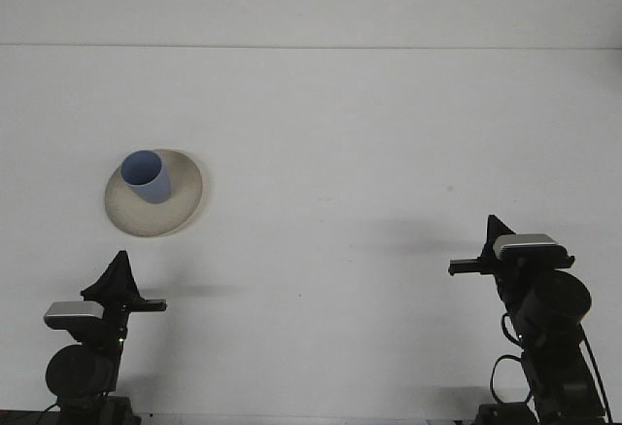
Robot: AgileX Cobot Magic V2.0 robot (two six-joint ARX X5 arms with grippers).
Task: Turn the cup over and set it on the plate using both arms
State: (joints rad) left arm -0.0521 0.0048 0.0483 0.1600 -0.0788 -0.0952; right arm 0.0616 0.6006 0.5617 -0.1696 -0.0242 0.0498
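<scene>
A blue cup [147, 175] stands upright with its mouth up on the beige plate [180, 205] at the left of the white table. My left gripper [120, 277] is low at the front left, well below the plate and apart from it. My right gripper [494, 231] sits at the front right, far from the cup. Neither gripper holds anything that I can see.
The white table [369, 153] spreads around the plate, with a pale wall behind its far edge. Both arm bases stand at the near edge.
</scene>
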